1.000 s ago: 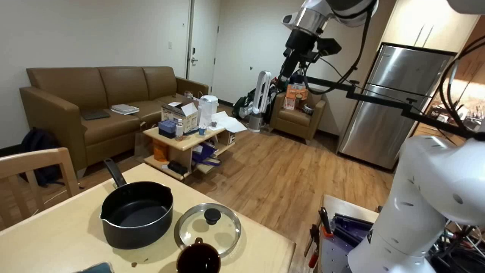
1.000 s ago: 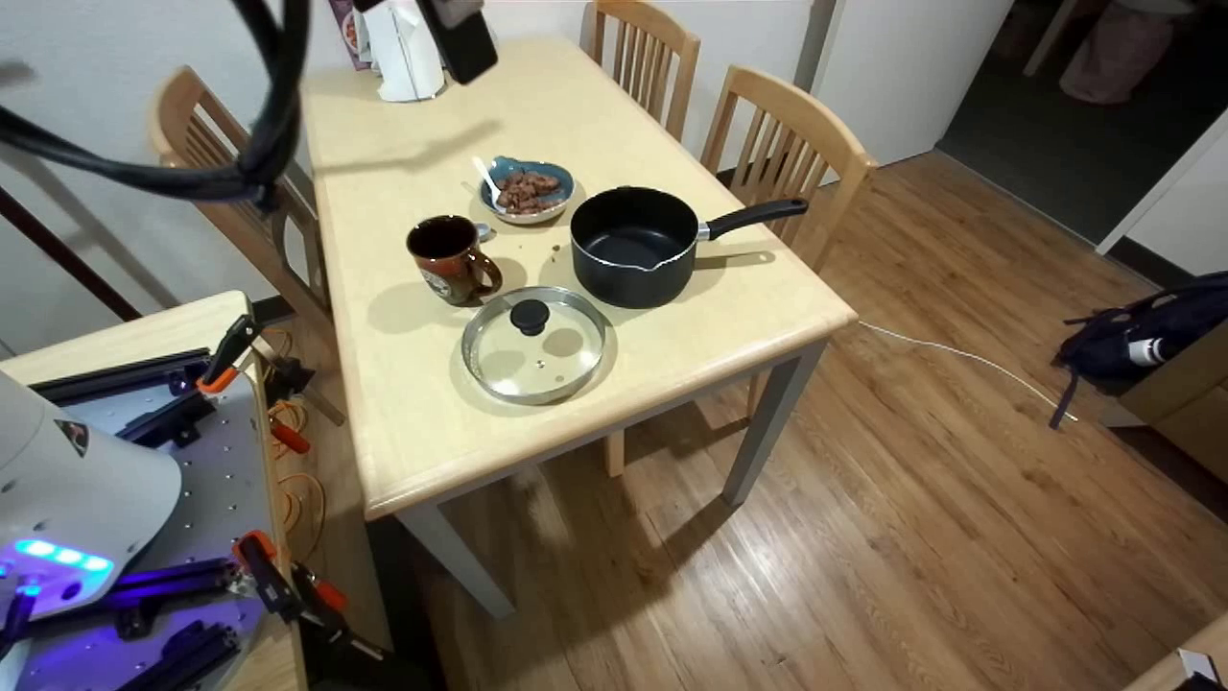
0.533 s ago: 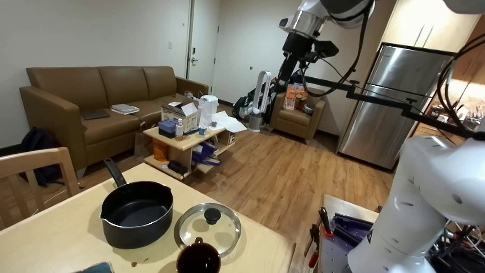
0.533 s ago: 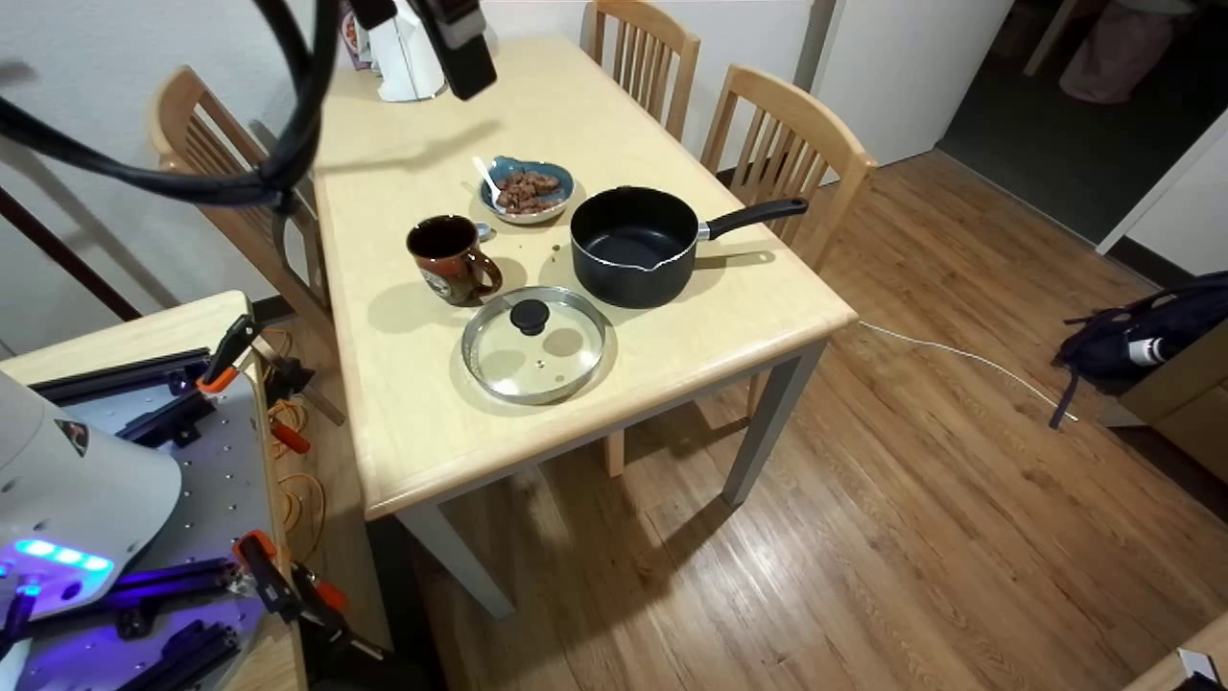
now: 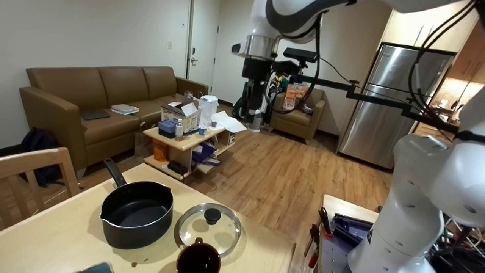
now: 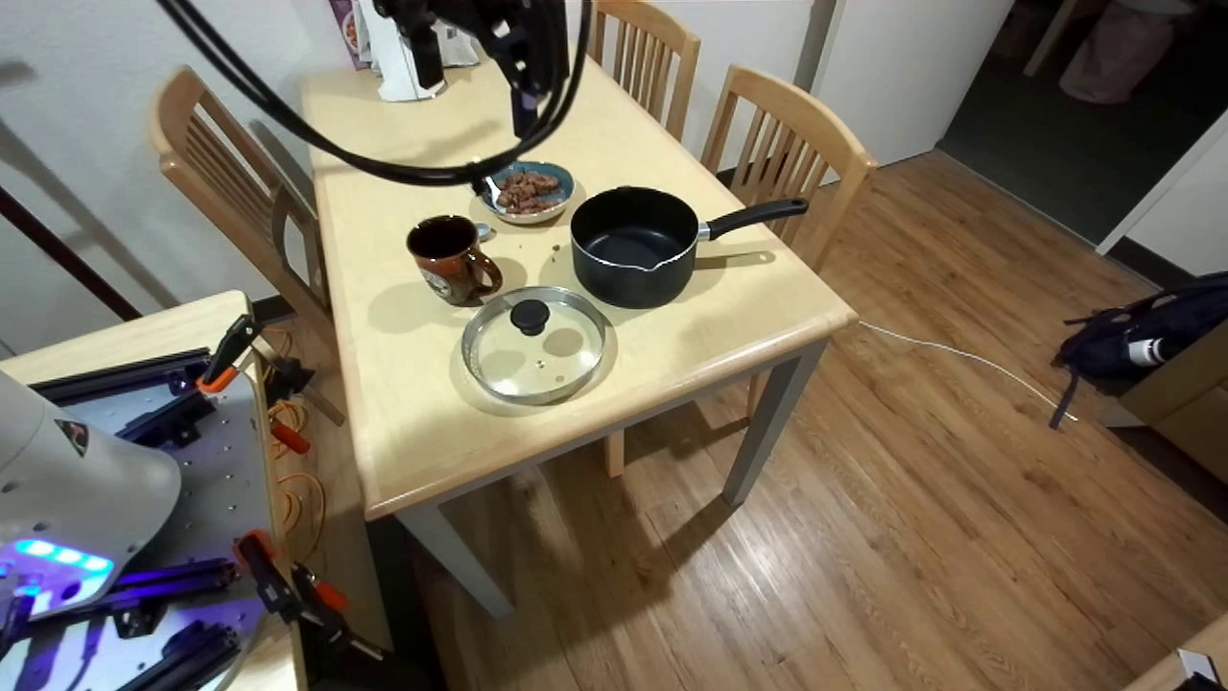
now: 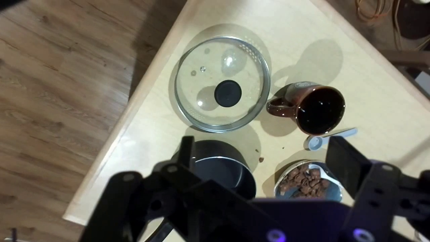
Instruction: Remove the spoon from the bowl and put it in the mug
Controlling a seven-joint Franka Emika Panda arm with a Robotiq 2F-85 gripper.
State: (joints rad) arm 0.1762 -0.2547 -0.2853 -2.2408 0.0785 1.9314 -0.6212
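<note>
Where the wrist view looks down on the table (image 7: 373, 101), the gripper (image 7: 262, 154) comes nearest, filling the bottom of the frame, its fingers (image 7: 346, 164) wide apart. Below it the pot (image 7: 218, 169) sits at lower centre, partly hidden by the finger at frame left, and at lower right the bowl (image 7: 333, 193) holds brown food (image 7: 302, 179) with the white spoon (image 7: 324, 173) tilted in it. Just above the bowl lies a grey scoop (image 7: 315, 143); above that, right of centre, the mug (image 7: 312, 107) stands upright, its handle pointing left toward the glass lid (image 7: 215, 72) at upper centre. In an exterior view the mug's side shows a pale emblem (image 6: 436, 284), too small to read. Farther back, at the right edge, a backpack (image 6: 1113, 331) carries a white label (image 6: 1145, 351), likewise unreadable. Farthest off, in an exterior view, a printed carton (image 5: 174, 115) stands left of centre on the low table (image 5: 189, 141) and an orange box (image 5: 296, 93) rests on the armchair (image 5: 290, 123) at upper right, the print on both too small to make out.
</note>
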